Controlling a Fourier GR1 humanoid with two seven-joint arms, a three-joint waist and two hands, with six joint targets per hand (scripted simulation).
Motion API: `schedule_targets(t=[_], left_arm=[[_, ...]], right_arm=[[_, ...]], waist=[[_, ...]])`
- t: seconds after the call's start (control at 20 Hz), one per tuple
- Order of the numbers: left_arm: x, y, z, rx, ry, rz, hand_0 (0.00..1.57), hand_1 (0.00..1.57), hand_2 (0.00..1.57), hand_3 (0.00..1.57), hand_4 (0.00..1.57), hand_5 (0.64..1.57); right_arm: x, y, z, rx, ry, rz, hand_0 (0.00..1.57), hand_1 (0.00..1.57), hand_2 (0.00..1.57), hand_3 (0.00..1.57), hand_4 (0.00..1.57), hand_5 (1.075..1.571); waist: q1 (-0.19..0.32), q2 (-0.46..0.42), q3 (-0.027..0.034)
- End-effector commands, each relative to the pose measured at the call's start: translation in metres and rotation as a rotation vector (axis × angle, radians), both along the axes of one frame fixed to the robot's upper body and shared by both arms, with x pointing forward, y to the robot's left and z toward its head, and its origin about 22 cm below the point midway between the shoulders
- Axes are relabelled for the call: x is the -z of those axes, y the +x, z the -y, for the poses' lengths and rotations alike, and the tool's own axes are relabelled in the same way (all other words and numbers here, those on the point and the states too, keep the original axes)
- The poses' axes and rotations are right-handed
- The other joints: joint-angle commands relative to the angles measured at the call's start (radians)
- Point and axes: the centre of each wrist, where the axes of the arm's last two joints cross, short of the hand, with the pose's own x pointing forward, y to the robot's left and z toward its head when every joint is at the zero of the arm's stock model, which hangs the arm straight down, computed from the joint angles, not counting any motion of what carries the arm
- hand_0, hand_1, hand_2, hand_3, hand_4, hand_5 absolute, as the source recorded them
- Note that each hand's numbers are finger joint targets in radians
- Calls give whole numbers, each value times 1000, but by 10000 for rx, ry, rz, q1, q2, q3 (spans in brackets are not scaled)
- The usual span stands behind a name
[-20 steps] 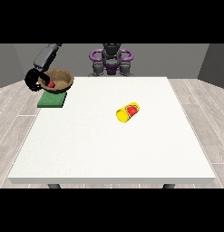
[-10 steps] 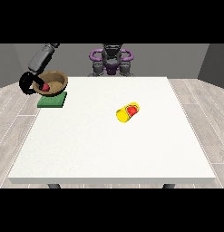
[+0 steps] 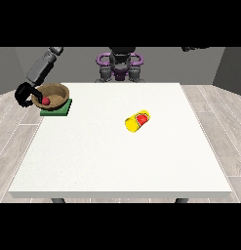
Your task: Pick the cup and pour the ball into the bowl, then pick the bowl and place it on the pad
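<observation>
My hand at the view's left (image 3: 23,94) hangs just off the table's far left corner, its black fingers curled in a hook at the bowl's (image 3: 52,94) outer rim. They hold the bowl by its rim. My arm slopes up from that hand toward the view's top. The brown bowl sits on the green pad (image 3: 57,108), which lies at the far left edge of the white table (image 3: 117,161). A small red ball (image 3: 45,100) rests inside the bowl, on its left side. Well apart, near the table's middle and a little to the right, the yellow cup (image 3: 137,121) lies tipped on its side, with a red patch on its outer wall. My other hand shows only as a black tip at the view's top edge, on the right.
</observation>
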Motion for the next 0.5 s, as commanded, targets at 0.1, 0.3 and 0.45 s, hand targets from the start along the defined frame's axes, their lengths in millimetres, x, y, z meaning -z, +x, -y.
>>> schedule_targets(t=[0.1,0.3,0.45], left_arm=[[-18,-26,-19,-237,248,194,0,0,0,0,0,1563],[-11,-35,-16,-128,-149,422,0,0,0,0,0,1563],[-16,-38,-5,-93,-179,-29,0,0,0,0,0,1565]], right_arm=[[-24,-8,18,523,-533,195,615,615,603,874,0,1493],[-31,-6,20,470,-207,887,288,288,305,232,0,1423],[-36,0,16,-20,-151,682,303,303,317,58,0,1422]], waist=[[3,44,-19],[-107,305,-12],[-396,37,-9]])
